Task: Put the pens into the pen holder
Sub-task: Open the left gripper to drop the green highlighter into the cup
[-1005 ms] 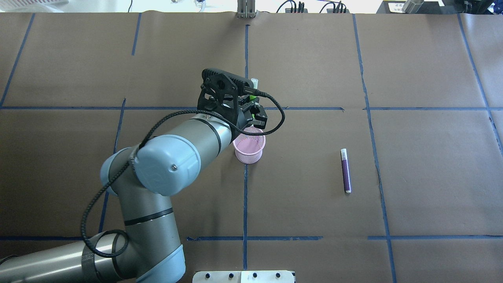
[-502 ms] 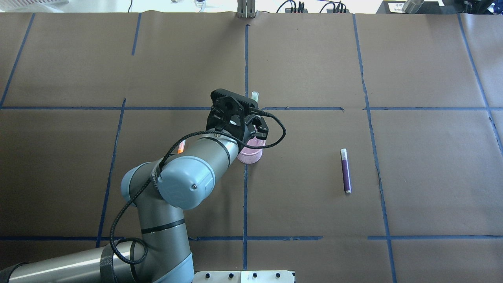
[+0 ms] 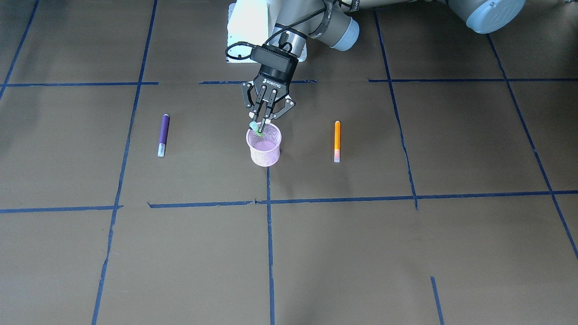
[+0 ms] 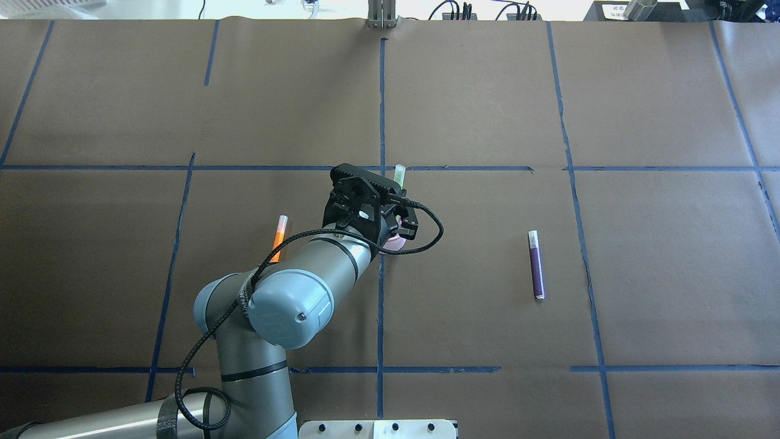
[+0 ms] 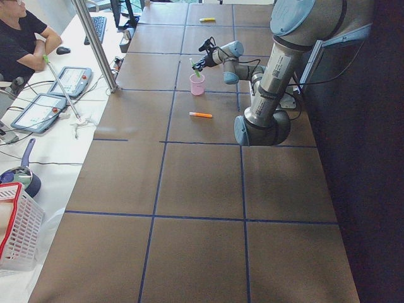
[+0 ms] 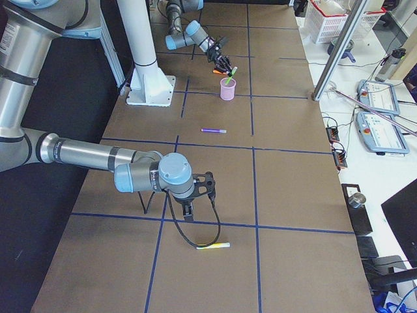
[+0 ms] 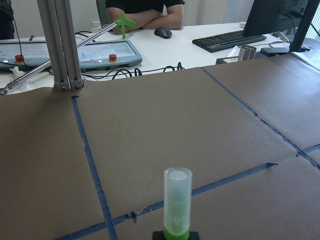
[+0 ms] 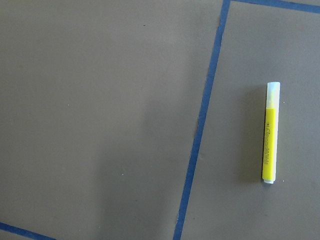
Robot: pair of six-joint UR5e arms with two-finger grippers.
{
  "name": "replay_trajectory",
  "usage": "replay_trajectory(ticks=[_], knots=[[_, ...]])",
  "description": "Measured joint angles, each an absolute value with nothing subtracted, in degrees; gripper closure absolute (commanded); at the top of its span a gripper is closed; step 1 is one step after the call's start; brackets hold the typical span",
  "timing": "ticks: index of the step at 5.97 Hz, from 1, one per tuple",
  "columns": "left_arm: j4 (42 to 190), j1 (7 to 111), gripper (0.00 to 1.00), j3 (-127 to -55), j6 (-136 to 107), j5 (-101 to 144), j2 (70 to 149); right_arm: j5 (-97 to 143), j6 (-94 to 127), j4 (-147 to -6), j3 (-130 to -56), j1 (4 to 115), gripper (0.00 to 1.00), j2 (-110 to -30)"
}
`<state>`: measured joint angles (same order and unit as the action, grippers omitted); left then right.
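Mid-table, the left gripper [image 3: 260, 121] is clamped on the green pen [image 3: 255, 128], tilted with its lower end inside the pink pen holder [image 3: 264, 152], the orange pen [image 3: 337, 140] and purple pen [image 3: 163, 133] lying flat either side; the right gripper [image 6: 207, 184] is open.

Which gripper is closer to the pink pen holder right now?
Left. The left gripper is just above the pen holder, gripping the green pen; the right gripper is far off, near the yellow pen.
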<state>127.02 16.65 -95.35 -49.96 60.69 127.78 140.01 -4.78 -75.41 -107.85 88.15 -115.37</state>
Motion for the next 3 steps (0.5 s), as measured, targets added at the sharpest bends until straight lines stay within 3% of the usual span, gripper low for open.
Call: replay_trajectory(ticks=[3], knots=[[127.28,16.72,0.0,-97.36,-50.2,60.74,127.9,139.44,-4.48,-75.56,-107.71,88.09,0.0,-114.99]])
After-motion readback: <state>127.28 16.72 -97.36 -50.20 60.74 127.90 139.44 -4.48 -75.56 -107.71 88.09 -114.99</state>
